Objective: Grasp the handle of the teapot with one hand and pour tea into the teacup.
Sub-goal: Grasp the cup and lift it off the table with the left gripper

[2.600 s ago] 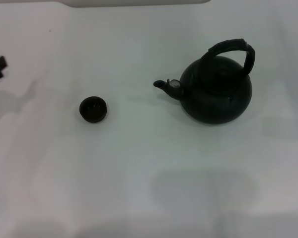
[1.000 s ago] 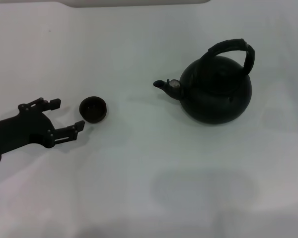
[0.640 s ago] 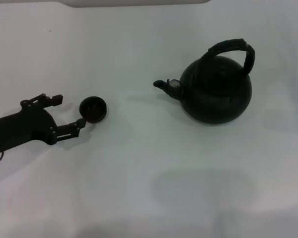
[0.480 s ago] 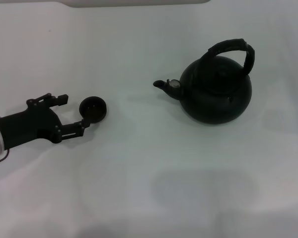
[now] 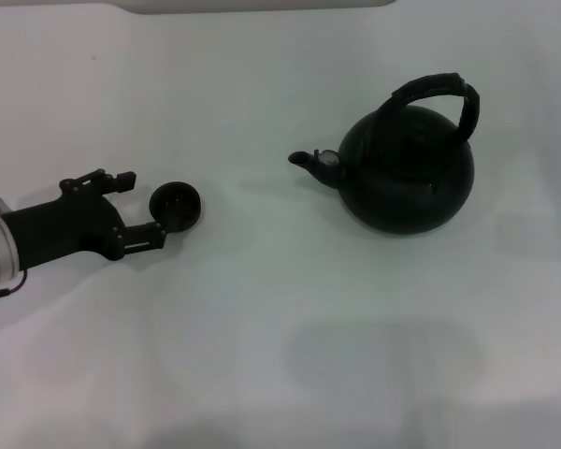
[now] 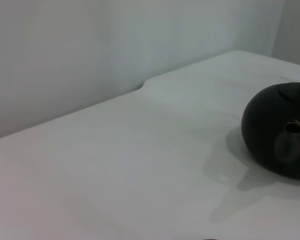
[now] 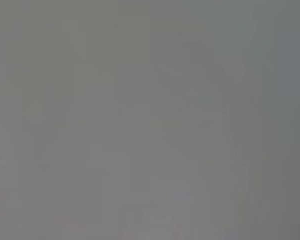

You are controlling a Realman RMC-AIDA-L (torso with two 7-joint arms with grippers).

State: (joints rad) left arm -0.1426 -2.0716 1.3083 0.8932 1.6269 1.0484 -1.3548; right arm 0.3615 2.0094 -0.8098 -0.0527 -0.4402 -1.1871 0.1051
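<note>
The black round-bellied teapot [image 5: 408, 173] stands upright on the white table at the right of the head view, its short spout [image 5: 304, 159] pointing left toward the teacup. Its arched black handle [image 5: 439, 94] rises over the top. The left wrist view also catches the teapot [image 6: 280, 130] at its edge. The small black teacup [image 5: 176, 206] sits left of centre. My left gripper [image 5: 140, 204] is open, low over the table, its fingertips on either side of the teacup's left rim, apart from it. My right gripper is out of view.
The white table [image 5: 280, 318] spreads wide around both objects. Its far edge with a notch [image 6: 145, 82] meets a pale wall. A light strip [image 5: 252, 5] runs along the top of the head view. The right wrist view is plain grey.
My left arm came in from the far left and moved right toward the teacup, its open fingers now flanking the cup's left side. Teapot and teacup have not moved.
</note>
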